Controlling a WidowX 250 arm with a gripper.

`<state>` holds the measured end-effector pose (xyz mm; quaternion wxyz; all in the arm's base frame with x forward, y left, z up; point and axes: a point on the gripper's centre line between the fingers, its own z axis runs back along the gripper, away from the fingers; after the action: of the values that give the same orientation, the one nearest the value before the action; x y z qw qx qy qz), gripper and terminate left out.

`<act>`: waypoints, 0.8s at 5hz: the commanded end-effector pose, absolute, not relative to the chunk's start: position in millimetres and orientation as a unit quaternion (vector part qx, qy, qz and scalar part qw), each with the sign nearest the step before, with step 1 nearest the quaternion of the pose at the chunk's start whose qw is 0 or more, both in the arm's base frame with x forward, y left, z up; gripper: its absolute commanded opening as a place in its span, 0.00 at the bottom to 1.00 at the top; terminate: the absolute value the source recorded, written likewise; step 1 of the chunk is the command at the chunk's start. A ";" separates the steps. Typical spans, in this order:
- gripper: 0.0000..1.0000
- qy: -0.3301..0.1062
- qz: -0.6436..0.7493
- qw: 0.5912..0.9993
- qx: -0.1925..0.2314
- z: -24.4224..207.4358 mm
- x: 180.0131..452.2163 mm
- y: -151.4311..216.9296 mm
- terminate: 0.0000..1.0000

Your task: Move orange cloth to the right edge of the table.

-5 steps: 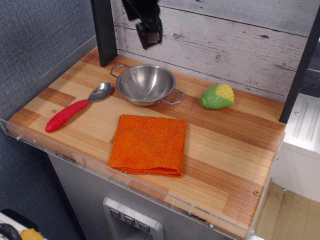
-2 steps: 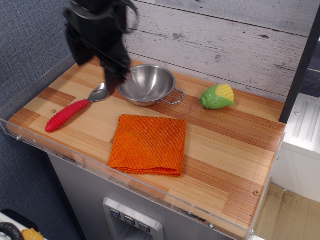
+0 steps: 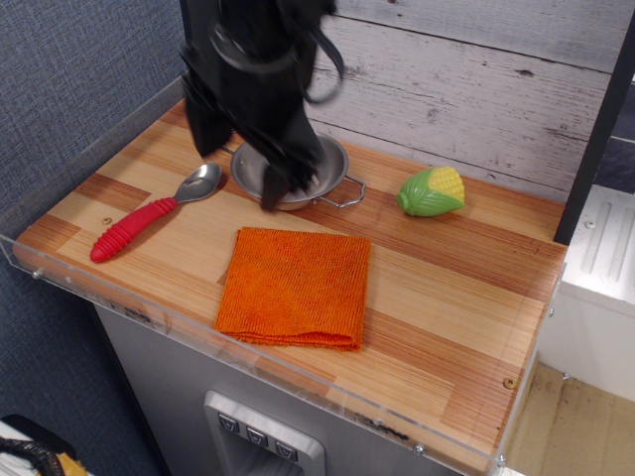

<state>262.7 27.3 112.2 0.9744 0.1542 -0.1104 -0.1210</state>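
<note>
The orange cloth point(image 3: 296, 286) lies flat and folded on the wooden table point(image 3: 446, 288), near the front edge and a little left of the middle. My gripper point(image 3: 271, 196) is a blurred black shape hanging low over the steel bowl, just behind the cloth's far left corner and apart from it. The blur hides whether its fingers are open or shut. It holds nothing that I can see.
A steel bowl point(image 3: 332, 164) stands behind the cloth, partly hidden by the arm. A spoon with a red handle point(image 3: 149, 216) lies at the left. A toy corn cob point(image 3: 432, 191) sits at the back right. A clear acrylic rim point(image 3: 298, 372) runs along the front.
The arm has come down from the back wall, swung left over the spoon, then moved right and now hangs over the bowl. The cloth has not moved.
</note>
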 end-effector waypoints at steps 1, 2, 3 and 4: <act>1.00 -0.086 -0.111 0.985 0.104 71.3 239.8 38.6 0.00; 1.00 -0.113 -0.097 0.988 0.052 63.8 239.8 38.7 0.00; 1.00 -0.124 -0.108 0.986 0.029 55.7 240.5 35.1 0.00; 1.00 -0.121 -0.122 0.985 0.035 53.5 242.3 33.2 0.00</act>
<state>240.9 40.5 43.3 0.9868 0.0308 -0.1058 -0.1188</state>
